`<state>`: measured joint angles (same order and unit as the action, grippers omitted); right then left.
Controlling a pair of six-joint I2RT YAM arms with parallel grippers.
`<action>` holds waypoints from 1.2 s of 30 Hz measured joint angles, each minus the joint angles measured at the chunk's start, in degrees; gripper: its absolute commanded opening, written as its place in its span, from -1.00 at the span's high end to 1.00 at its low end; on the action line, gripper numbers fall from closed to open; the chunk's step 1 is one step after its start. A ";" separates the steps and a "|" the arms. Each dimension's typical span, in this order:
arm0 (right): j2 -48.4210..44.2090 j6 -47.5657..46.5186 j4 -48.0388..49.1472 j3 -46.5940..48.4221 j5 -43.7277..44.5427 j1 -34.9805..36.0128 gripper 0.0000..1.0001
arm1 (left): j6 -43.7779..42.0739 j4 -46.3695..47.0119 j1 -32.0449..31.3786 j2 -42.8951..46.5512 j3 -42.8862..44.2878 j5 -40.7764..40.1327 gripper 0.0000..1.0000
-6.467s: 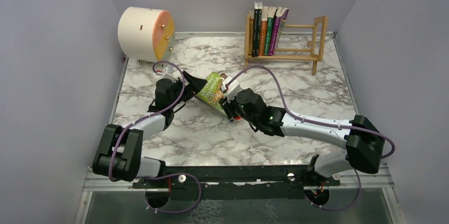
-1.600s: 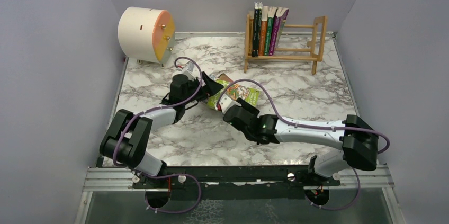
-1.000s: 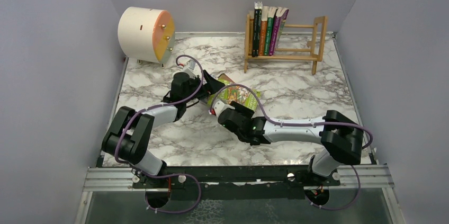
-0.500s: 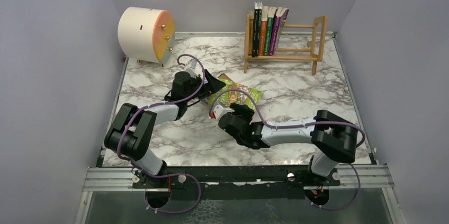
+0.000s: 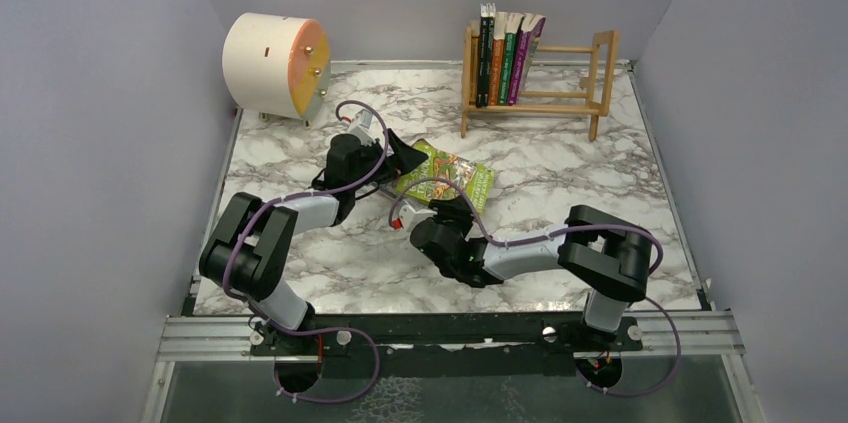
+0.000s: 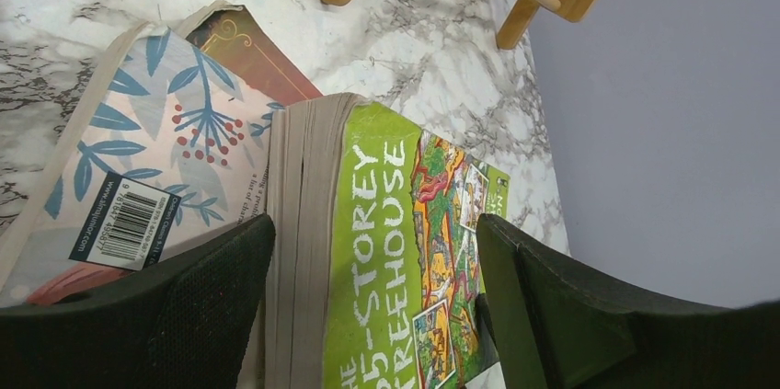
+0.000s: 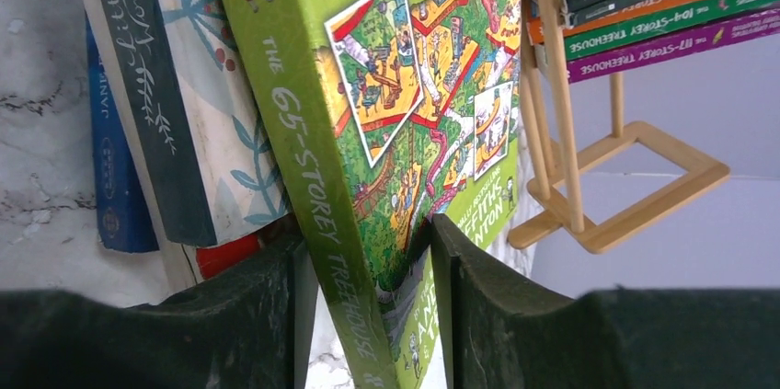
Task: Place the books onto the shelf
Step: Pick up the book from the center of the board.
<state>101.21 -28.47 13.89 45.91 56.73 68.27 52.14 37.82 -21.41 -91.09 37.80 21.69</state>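
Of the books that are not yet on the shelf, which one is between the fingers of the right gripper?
The bright green illustrated book, with "65-Storey Treehouse" on its spine. The pale floral book and the dark blue book lie to its side instead.

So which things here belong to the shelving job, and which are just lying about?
Job: green book; loose books under it; shelved books; wooden shelf.
Lying about: cream drum.
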 measured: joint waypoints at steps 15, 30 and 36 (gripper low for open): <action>-0.15 -3.91 5.70 -1.01 3.19 0.00 0.99 | 0.72 0.31 -0.50 0.00 0.00 1.14 -0.45; -9.88 14.75 -16.65 1.38 3.58 -0.33 0.98 | -0.26 -9.11 5.27 29.75 -5.75 -14.45 -0.48; -16.44 19.76 -20.52 4.31 3.61 -1.62 0.99 | -0.81 -12.13 5.27 32.22 -6.45 -16.90 -0.49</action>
<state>84.77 -8.71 -6.63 50.22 60.34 66.65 51.33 25.69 -16.14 -58.87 31.35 4.80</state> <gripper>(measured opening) 0.235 0.741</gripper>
